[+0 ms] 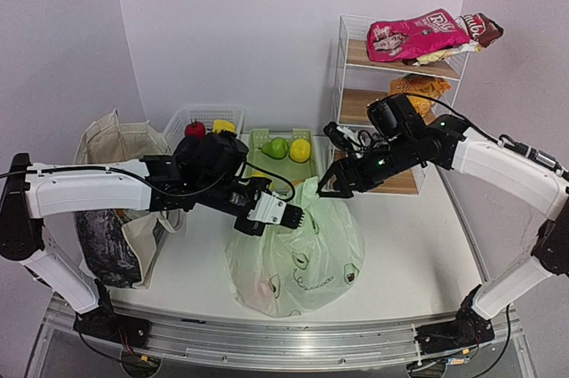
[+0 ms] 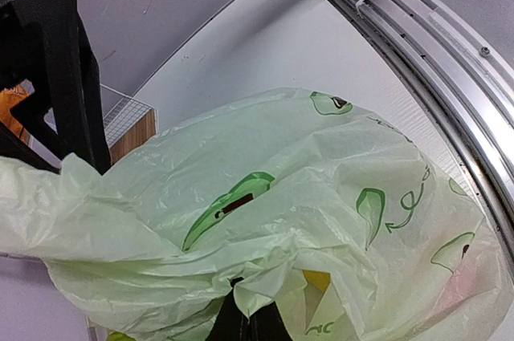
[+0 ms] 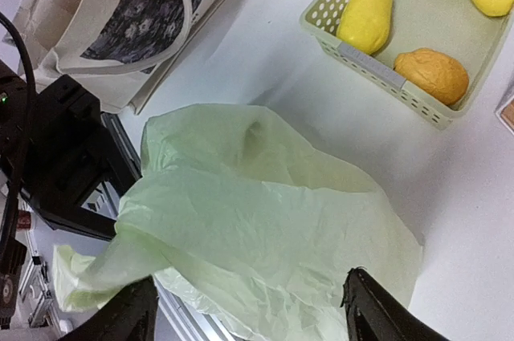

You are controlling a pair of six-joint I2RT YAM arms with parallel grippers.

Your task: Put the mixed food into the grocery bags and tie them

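Note:
The pale-green avocado-print grocery bag (image 1: 298, 253) stands bulging at the table's middle. My left gripper (image 1: 290, 215) is shut on a bunch of film at the bag's upper left; in the left wrist view its dark fingers (image 2: 242, 313) pinch the bag (image 2: 321, 196), and something yellow (image 2: 317, 279) shows inside. My right gripper (image 1: 331, 184) hangs open just above the bag's upper right edge. In the right wrist view its gripper (image 3: 253, 317) spreads wide over loose film (image 3: 265, 229) without pinching it. The beige canvas tote (image 1: 116, 191) stands at the left. A red apple (image 1: 195, 129) lies in the white basket.
A white basket (image 1: 182, 116) and a green basket (image 1: 255, 151) with green, yellow and orange fruit (image 3: 365, 18) sit behind the bag. A wire shelf (image 1: 342, 84) at the back right carries a pink packet (image 1: 413, 36) and an orange packet (image 1: 418, 86).

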